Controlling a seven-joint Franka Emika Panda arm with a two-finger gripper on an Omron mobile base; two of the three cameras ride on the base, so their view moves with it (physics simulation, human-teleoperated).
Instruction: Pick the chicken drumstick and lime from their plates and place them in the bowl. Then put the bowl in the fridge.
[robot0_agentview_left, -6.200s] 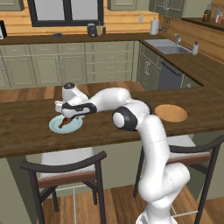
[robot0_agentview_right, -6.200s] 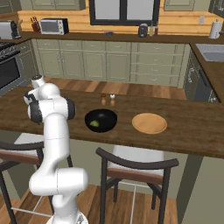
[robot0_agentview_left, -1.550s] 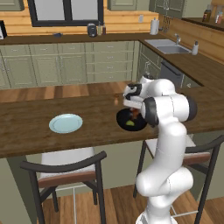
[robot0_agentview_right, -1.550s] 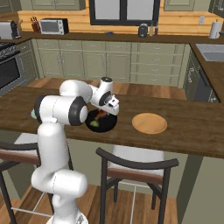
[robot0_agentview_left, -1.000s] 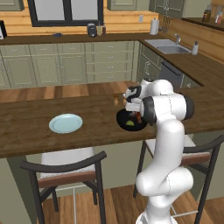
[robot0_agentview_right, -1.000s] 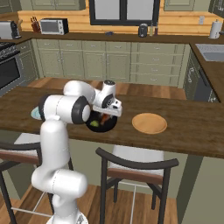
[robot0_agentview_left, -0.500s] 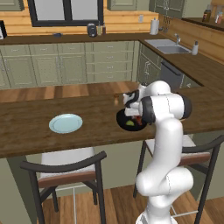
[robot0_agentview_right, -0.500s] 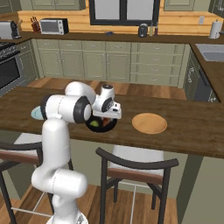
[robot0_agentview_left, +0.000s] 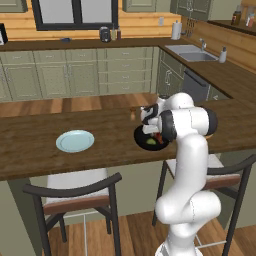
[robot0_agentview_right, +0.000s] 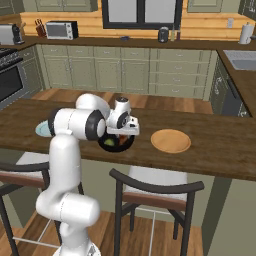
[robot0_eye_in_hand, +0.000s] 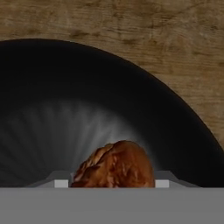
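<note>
Hovering at centre frame over the black bowl (robot0_agentview_right: 117, 143) on the wooden counter (robot0_agentview_right: 220, 150), gripper (robot0_eye_in_hand: 112, 183) pinching the chicken drumstick (robot0_eye_in_hand: 114, 166), lime (robot0_agentview_left: 151, 142) lying inside, orange plate (robot0_agentview_right: 171, 140) right, blue plate (robot0_agentview_left: 75, 140) left.

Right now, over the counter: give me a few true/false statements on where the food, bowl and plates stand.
1. The drumstick sits between the gripper fingertips, over the inside of the black bowl. True.
2. The lime lies on the blue plate. False: the lime is already in the bowl, and the blue plate carries nothing.
3. The bowl stands on the wooden counter, between the blue plate and the tan plate. True.
4. The tan plate holds the drumstick. False: it is bare; the drumstick is at the gripper over the bowl.
5. The bowl is inside the fridge. False: it is on the counter.
</note>
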